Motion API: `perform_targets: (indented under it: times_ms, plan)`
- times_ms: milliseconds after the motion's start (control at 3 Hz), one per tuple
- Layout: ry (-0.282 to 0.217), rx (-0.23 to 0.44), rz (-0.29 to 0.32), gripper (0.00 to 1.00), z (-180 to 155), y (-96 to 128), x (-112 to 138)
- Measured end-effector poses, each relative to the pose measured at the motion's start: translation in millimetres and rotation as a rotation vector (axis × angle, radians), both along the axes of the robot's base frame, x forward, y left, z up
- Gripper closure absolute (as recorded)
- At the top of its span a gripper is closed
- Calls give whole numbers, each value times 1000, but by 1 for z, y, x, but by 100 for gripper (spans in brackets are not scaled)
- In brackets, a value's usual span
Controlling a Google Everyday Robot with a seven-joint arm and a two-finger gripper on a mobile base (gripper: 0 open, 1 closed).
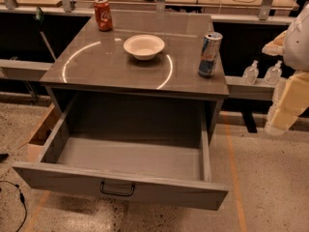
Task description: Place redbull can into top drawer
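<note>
The redbull can (209, 55), blue and silver, stands upright near the right edge of the grey cabinet top (96, 66). The top drawer (120, 187) is pulled fully open below it, with a dark bail handle (117, 189) at the centre of its front, and nothing shows inside. My gripper (279, 120) hangs at the far right of the camera view, off the cabinet's right side, apart from the can. The cream and white arm parts (295, 47) rise above it.
A white bowl (144, 46) sits mid-top and a red cola can (103, 14) stands at the back left. Clear bottles (251, 73) stand on a low shelf to the right. A cardboard box (41, 134) lies left of the cabinet. A cable (19, 202) runs on the floor.
</note>
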State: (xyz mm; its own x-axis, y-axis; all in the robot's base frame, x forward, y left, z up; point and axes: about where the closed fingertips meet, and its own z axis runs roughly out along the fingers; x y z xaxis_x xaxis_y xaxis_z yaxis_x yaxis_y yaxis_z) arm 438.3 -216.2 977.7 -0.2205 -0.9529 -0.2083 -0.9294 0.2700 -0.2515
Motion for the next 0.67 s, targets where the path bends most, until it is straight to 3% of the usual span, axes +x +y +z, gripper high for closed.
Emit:
perform_targets:
  times_ms: [333, 667]
  plan:
    - [-6, 3, -2, 0, 1, 0, 1]
    - [-56, 54, -22, 0, 3, -10, 19]
